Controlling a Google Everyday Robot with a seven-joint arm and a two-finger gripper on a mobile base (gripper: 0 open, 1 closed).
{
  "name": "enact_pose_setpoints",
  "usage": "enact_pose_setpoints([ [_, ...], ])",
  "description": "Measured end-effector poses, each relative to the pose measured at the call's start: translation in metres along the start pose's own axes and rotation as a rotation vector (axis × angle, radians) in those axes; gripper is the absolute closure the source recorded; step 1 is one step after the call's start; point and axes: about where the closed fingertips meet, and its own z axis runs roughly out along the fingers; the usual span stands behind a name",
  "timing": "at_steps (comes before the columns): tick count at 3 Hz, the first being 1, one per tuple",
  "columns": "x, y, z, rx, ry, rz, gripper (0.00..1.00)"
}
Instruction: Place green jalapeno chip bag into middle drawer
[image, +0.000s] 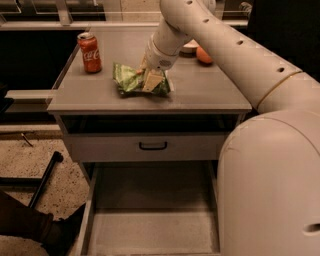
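Observation:
The green jalapeno chip bag (129, 80) lies crumpled on the gray cabinet top (210, 95), left of centre. My gripper (151, 81) comes down from the upper right and is closing on the bag's right half, its cream fingers (154, 79) pressed into the foil. The bag looks bunched up and barely raised off the top. The middle drawer (150, 232) is pulled out wide open at the bottom of the view, and its flat gray floor is bare.
A red Coca-Cola can (90, 52) stands upright at the top's back left. An orange (203, 55) and a white dish (190, 47) sit at the back right. A closed drawer front with a black handle (152, 146) is above the open drawer. My arm fills the right side.

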Motion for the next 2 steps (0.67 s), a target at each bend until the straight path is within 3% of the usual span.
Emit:
enact_pose_setpoints([
  [1,-0.005,0.012,-0.013,0.031,0.017,0.005,0.88],
  [2,-0.025,0.035,-0.083,0.19,0.016,0.039,1.0],
])
